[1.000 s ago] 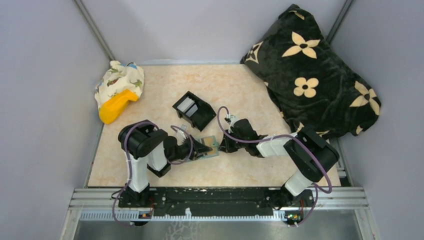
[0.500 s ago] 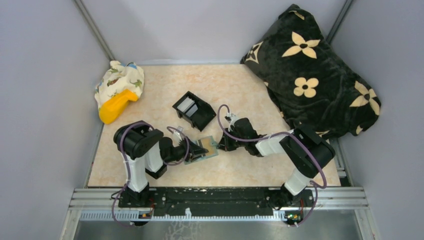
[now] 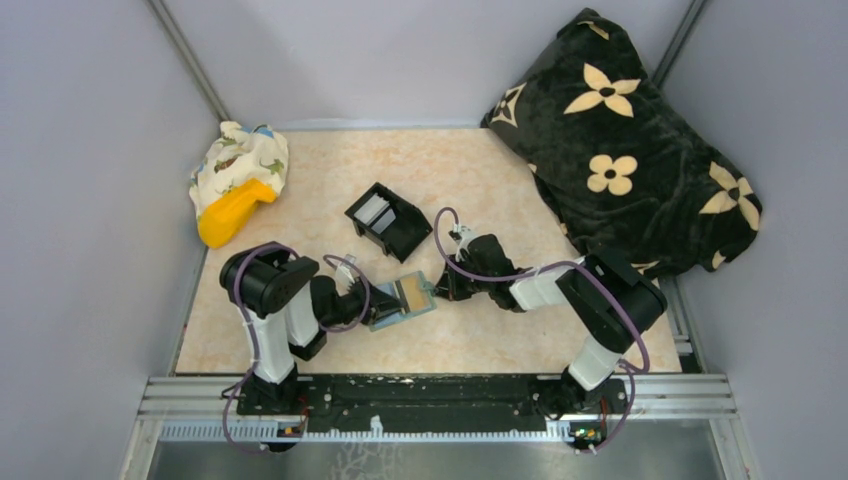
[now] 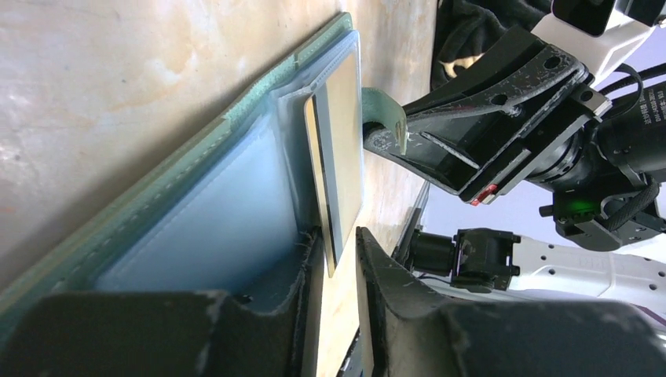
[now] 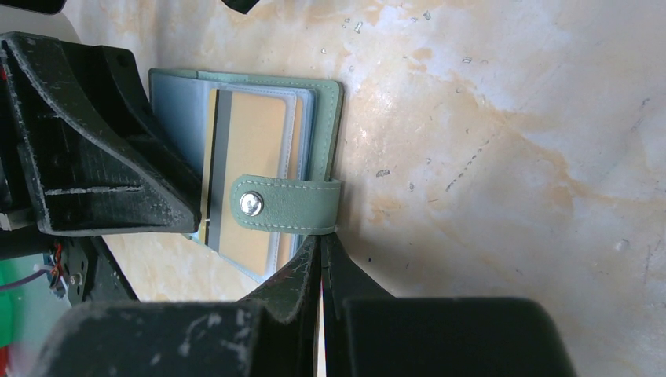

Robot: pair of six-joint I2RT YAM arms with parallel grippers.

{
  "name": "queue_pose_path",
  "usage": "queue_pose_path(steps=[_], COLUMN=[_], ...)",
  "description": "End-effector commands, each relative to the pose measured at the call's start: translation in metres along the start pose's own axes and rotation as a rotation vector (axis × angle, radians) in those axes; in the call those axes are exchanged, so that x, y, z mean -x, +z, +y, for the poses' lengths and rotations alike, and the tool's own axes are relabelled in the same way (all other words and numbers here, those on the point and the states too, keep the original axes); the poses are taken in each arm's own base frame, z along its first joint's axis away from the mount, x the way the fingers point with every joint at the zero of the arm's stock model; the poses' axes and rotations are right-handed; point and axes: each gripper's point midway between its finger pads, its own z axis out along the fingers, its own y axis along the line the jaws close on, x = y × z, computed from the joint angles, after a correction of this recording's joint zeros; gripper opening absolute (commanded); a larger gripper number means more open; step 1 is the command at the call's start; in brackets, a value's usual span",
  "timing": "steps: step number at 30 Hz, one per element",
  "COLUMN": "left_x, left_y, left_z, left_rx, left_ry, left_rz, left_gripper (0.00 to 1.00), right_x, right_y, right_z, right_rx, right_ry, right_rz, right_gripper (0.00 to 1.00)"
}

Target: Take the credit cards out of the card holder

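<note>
The sage-green card holder (image 3: 403, 299) lies open on the table between my two grippers. It shows blue-grey pockets in the left wrist view (image 4: 196, 236). A tan-gold credit card (image 5: 255, 149) sits in its pocket, partly under the snap tab (image 5: 298, 206). My left gripper (image 4: 338, 239) is narrowly open. The card's end (image 4: 323, 236) lies between its fingers, against the left one, with a gap to the right one. My right gripper (image 5: 320, 239) is shut on the holder's edge just below the tab. In the top view the left gripper (image 3: 375, 300) and the right gripper (image 3: 441, 290) flank the holder.
A black plastic box (image 3: 388, 221) with something pale inside stands just behind the holder. A yellow object on a dinosaur-print cloth (image 3: 238, 180) lies at the back left. A black flowered blanket (image 3: 620, 150) fills the back right.
My left gripper has drawn back to the left, uncovering more of the open holder and the card. The right gripper has barely moved.
</note>
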Motion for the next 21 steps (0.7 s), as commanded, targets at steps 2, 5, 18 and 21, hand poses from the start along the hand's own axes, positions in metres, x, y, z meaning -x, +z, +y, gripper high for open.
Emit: queue_pose_path(steps=[2, 5, 18, 21], left_x=[0.0174, 0.0185, 0.0183, 0.0186], left_y=[-0.0004, -0.0009, -0.0051, -0.008], left_z=[-0.046, -0.0473, -0.0446, -0.0433], left_rx=[-0.207, -0.21, -0.198, -0.19], left_ry=[0.138, 0.143, 0.131, 0.134], left_rz=[-0.069, -0.077, -0.082, -0.091], left_gripper=[0.21, 0.1, 0.24, 0.24], right_x=[-0.0271, -0.0282, -0.0302, -0.0315], right_y=[-0.0007, -0.0003, 0.0025, 0.0032], right_z=[-0.0332, -0.0338, -0.0341, -0.0345], right_rx=[-0.123, -0.123, -0.114, -0.114], right_ry=[0.019, 0.02, 0.025, 0.031], right_rz=[0.082, 0.086, 0.09, 0.091], right_gripper=[0.0, 0.0, 0.0, 0.0])
